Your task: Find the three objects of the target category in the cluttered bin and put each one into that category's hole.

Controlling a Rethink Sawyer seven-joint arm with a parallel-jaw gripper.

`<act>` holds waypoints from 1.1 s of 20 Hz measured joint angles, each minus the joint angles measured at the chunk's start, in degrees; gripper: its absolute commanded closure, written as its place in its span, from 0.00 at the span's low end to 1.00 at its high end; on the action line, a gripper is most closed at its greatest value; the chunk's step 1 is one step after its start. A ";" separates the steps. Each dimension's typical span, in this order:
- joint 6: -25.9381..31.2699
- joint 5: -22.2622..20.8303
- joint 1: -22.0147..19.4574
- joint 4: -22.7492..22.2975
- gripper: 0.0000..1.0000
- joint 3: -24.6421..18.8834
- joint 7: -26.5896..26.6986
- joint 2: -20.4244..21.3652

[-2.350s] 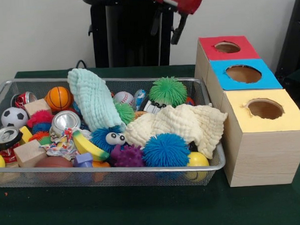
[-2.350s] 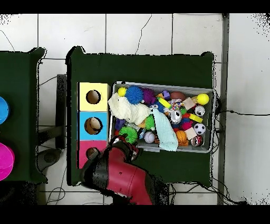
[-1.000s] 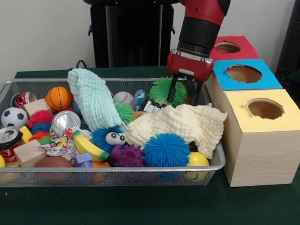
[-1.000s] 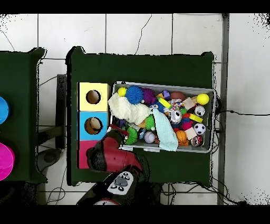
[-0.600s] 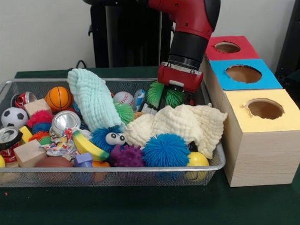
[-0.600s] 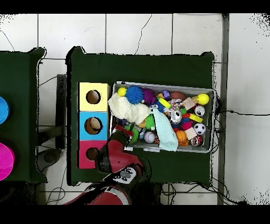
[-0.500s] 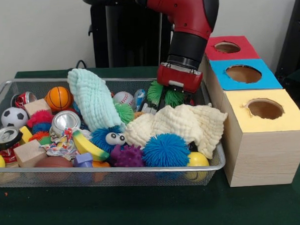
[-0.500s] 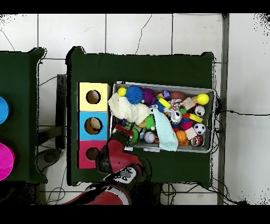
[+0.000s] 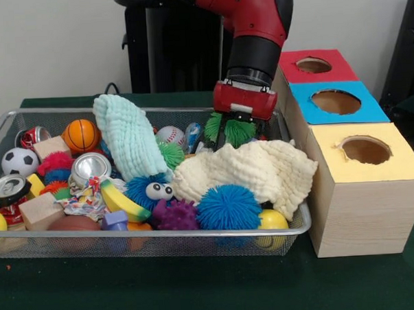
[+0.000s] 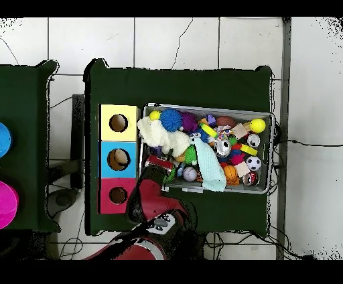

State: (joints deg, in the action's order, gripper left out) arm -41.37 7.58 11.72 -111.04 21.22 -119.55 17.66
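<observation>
The wire mesh bin [image 9: 162, 234] is full of toys; it also shows in the overhead view [image 10: 201, 107]. My gripper [image 9: 242, 131] is down at the bin's far right end, between a green spiky ball [image 9: 232, 128] and the upper edge of a cream cloth [image 9: 256, 170], touching both. In the overhead view the gripper [image 10: 161, 164] sits at the bin's corner by the boxes. No small orange toy figure shows plainly. The red-surround hole [image 9: 314, 65] is on the farthest box, also seen from overhead [image 10: 118, 195].
Blue-surround [image 9: 336, 101] and yellow-surround [image 9: 365, 149] holes lie right of the bin. A mint cloth [image 9: 127, 134] stands up mid-bin. An orange basketball [image 9: 80, 135], soccer ball [image 9: 19, 162], cans, blocks and blue spiky balls [image 9: 228, 207] fill the bin.
The gripper has moved from the box side leftward in the front view, over the green spiky ball. The cream cloth's upper edge has bunched up and shifted.
</observation>
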 measured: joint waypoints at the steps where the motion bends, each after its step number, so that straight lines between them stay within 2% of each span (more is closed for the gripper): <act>1: -0.26 -0.25 -0.01 0.00 0.00 0.22 0.00 0.22; 8: -1.00 -2.11 -0.34 0.05 0.00 2.17 0.00 2.60; 11: -1.48 -4.53 -1.74 0.79 0.00 2.14 0.00 2.43; 15: -3.82 -9.91 -5.27 3.75 0.00 1.65 0.00 0.11; 16: -6.06 -13.76 -7.92 6.32 1.00 0.77 0.00 -2.16; 21: -8.62 -17.70 -9.96 8.56 1.00 -0.24 0.00 -3.12; 22: -9.28 -19.57 -10.64 9.56 1.00 -0.69 0.00 -3.43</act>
State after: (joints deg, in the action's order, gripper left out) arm -50.64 -11.98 1.08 -101.49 20.53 -119.55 14.23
